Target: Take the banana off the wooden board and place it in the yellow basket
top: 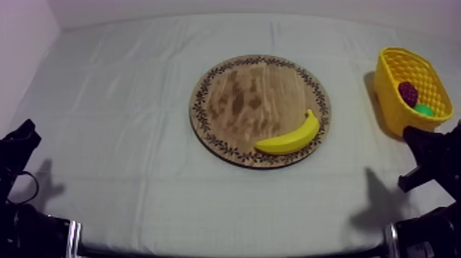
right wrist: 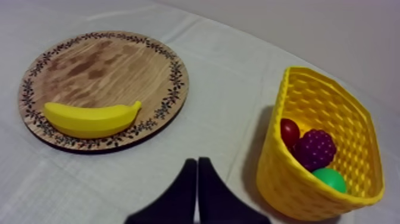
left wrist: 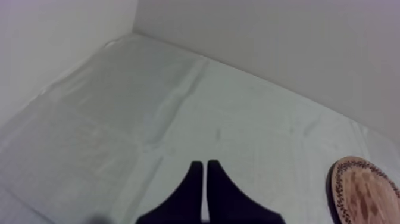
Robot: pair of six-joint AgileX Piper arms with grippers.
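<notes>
A yellow banana [top: 291, 136] [right wrist: 90, 120] lies on the round wooden board [top: 240, 103] [right wrist: 101, 65], close to the patterned rim on the side nearest the yellow basket [top: 394, 103] [right wrist: 280, 173]. The basket stands at the table's right and holds a bunch of purple grapes [right wrist: 315, 149], a small red fruit [right wrist: 288, 132] and a green fruit [right wrist: 330, 179]. My right gripper [top: 417, 141] [right wrist: 196, 164] rests low at the right, shut on nothing, near the basket. My left gripper [top: 24, 134] [left wrist: 205, 167] rests low at the left, shut, over bare cloth, with the board well off to its right.
Grey-white cloth [top: 123, 103] covers the table, with walls along the back and left side. Wide open cloth lies left of the board and in front of it.
</notes>
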